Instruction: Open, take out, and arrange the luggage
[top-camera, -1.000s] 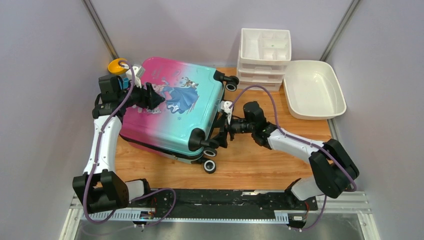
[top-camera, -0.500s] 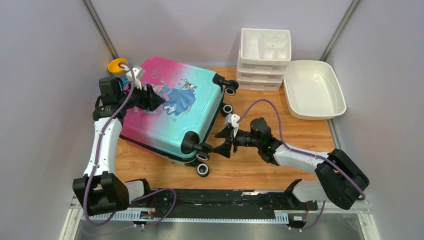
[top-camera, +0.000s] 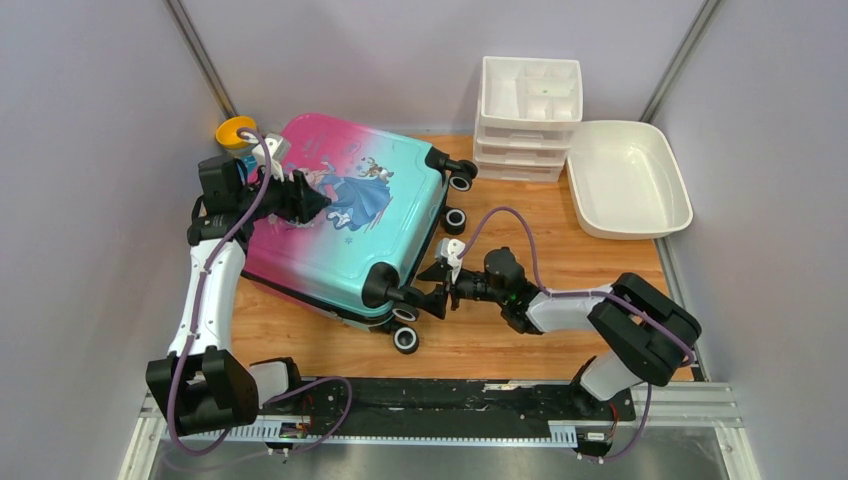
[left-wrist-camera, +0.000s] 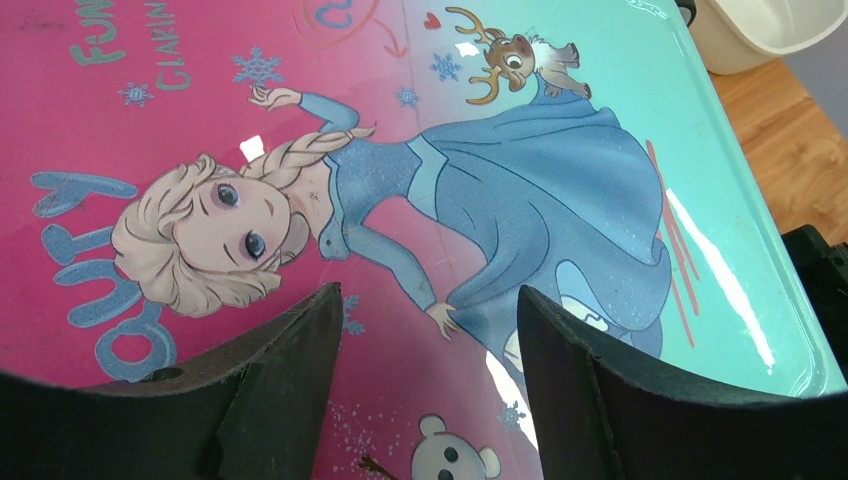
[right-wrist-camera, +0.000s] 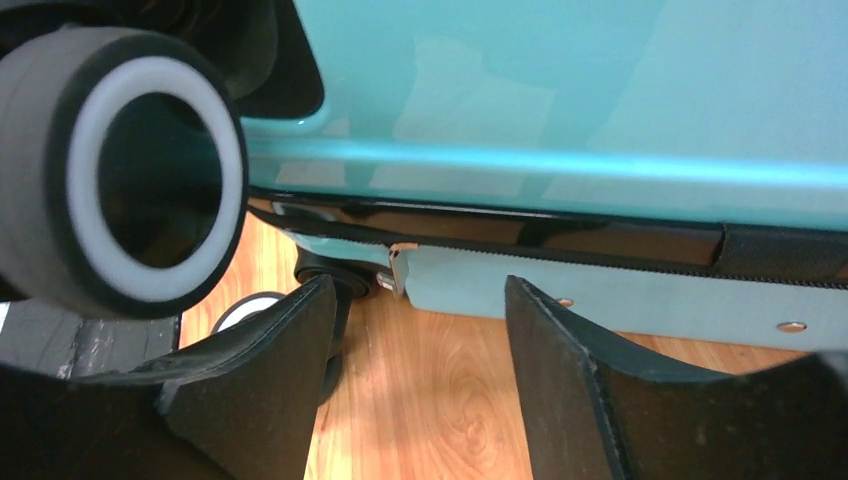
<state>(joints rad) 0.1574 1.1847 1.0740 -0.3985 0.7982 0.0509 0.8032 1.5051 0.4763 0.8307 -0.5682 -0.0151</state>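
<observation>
The wooden table (top-camera: 520, 335) carries the suitcase (top-camera: 350, 235), which lies flat and shut on its left half, princess print up, wheels pointing toward the right arm. A white basin (top-camera: 628, 180) sits at the far right, with a white drawer organiser (top-camera: 530, 100) just beside it. The left gripper (top-camera: 318, 203) hovers over the pink shell, jaws parted, holding nothing. The right gripper (right-wrist-camera: 420, 290) faces the black zip (right-wrist-camera: 600, 245) near a wheel (right-wrist-camera: 120, 170), jaws apart and empty.
</observation>
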